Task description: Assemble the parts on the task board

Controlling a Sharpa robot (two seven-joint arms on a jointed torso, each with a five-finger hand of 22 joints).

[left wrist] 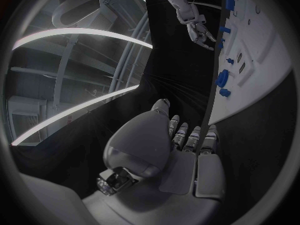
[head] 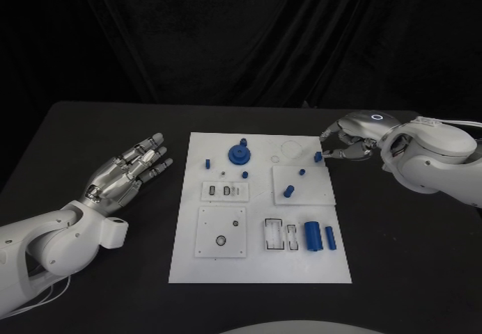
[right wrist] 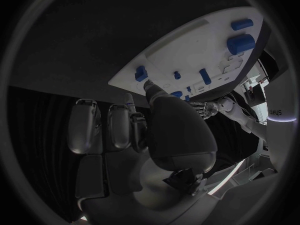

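Observation:
The white task board lies in the middle of the black table. On it are a large round blue part, small blue pegs and two blue cylinders. My right hand is at the board's far right corner, fingers curled. Its thumb tip is right beside a small blue part at the board's edge. I cannot tell whether it grips that part. My left hand hovers left of the board, fingers spread and straight, holding nothing.
White insert plates with recesses and a pair of rectangular slots sit on the near half of the board. Bare black table surrounds the board on all sides. A dark curtain hangs behind.

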